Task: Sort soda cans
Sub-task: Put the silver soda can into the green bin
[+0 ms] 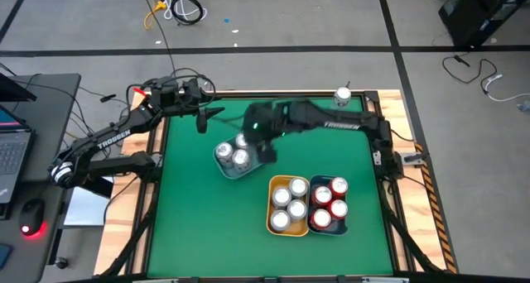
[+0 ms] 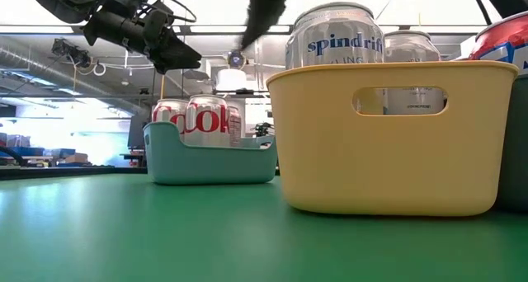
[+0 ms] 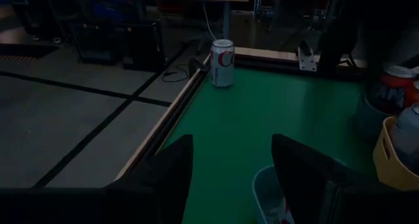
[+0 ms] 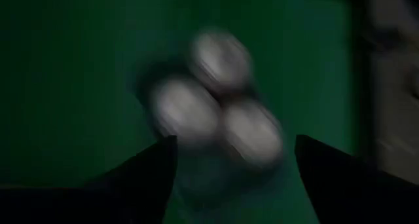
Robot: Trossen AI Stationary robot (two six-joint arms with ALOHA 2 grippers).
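Observation:
A small teal bin (image 1: 225, 170) near the table's middle holds three silver soda cans (image 1: 241, 158); in the low view they show as (image 2: 206, 117). My right gripper (image 1: 263, 149) hangs open just above them, and its wrist view shows the three can tops (image 4: 226, 106) beyond its gripper (image 4: 236, 162). A yellow bin (image 1: 271, 207) holds several silver cans (image 1: 289, 202). A dark blue bin (image 1: 330, 231) beside it holds several red cans (image 1: 330, 205). One silver can (image 1: 342, 95) stands alone at the far right corner, seen as (image 3: 222, 62). My left gripper (image 1: 207, 117) is open in the air, far-left of the small bin.
Wooden rails (image 1: 389, 117) frame the green table. The two filled bins stand side by side near the near edge, right of middle. Bare green mat (image 1: 199, 225) lies on the left and near-left. A laptop and cables sit off the table to the left.

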